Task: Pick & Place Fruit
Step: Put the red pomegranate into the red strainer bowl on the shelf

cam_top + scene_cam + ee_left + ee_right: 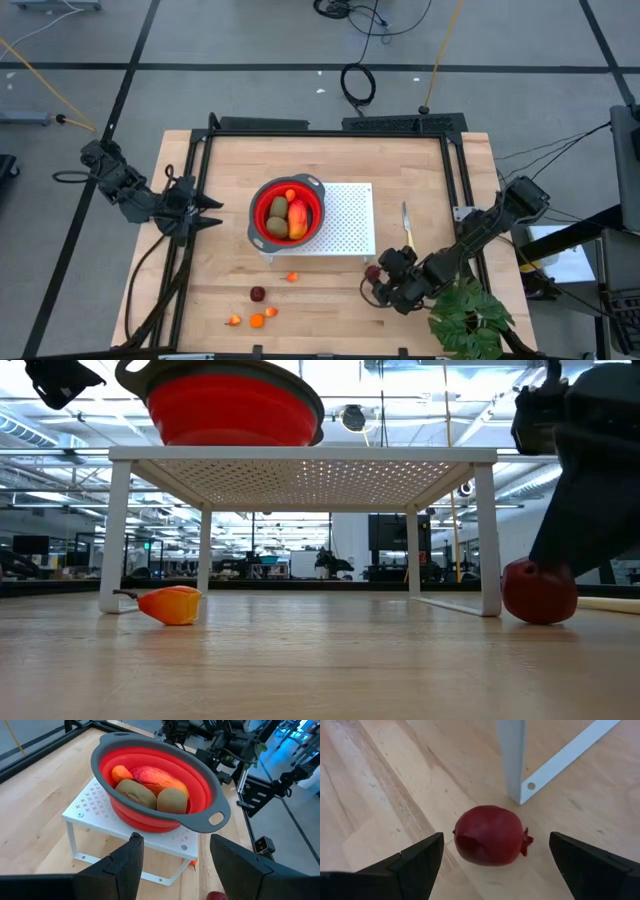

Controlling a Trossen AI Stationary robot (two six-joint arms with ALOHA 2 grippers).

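Observation:
A red bowl with a grey rim (288, 212) stands on a white perforated rack (350, 205). It holds a red-yellow mango (160, 779), two olive-brown ovals (172, 800) and an orange bit (120, 772). A dark red ball (490, 835) lies on the table by the rack's near right leg. My right gripper (376, 284) is open, with one finger on each side of this ball and a gap showing on both sides. A second dark red ball (258, 293) and several orange bits (256, 321) lie near the front edge. My left gripper (212, 214) waits open, left of the bowl.
A yellow-handled knife (407, 228) lies on the table right of the rack. A green leafy plant (468, 318) stands at the near right corner, close to my right arm. The rack's leg (512, 760) stands just beyond the ball. One orange piece (172, 604) lies near the rack's front.

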